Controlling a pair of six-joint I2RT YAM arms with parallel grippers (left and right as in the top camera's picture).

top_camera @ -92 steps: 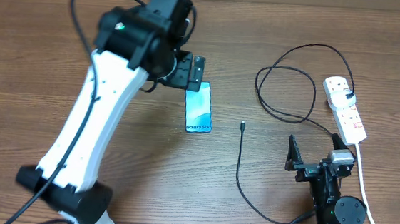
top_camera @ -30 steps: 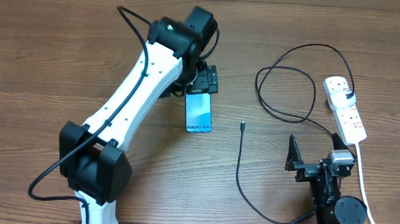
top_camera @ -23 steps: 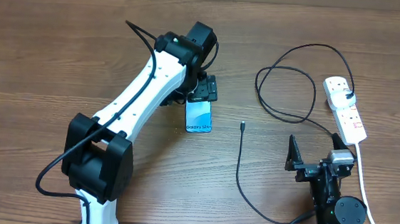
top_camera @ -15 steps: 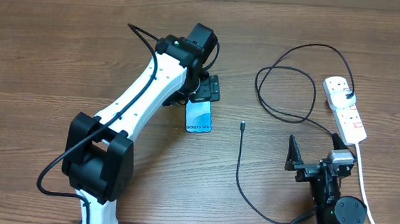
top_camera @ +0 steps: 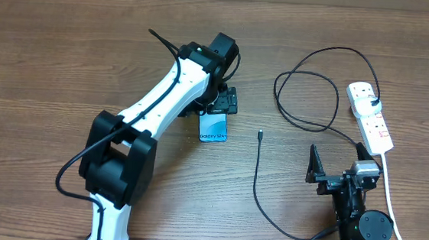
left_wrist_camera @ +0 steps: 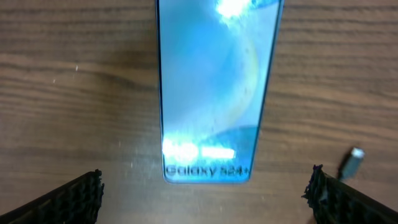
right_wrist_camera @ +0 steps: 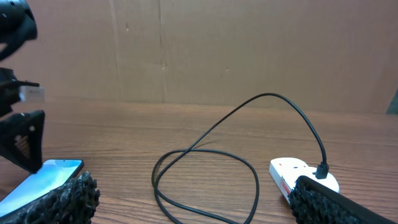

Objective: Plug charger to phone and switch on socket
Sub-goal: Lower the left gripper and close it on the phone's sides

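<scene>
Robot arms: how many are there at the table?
2. The left arm reaches over the phone; the right arm sits folded at the near edge, beside the power strip.

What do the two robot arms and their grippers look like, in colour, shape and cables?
The left arm has long white shells between bulky black joints, and a thin black cable loops along it. The right arm is black with a small silver-grey block. The left gripper and right gripper are alike: black fingers with a rough, ribbed surface.
</scene>
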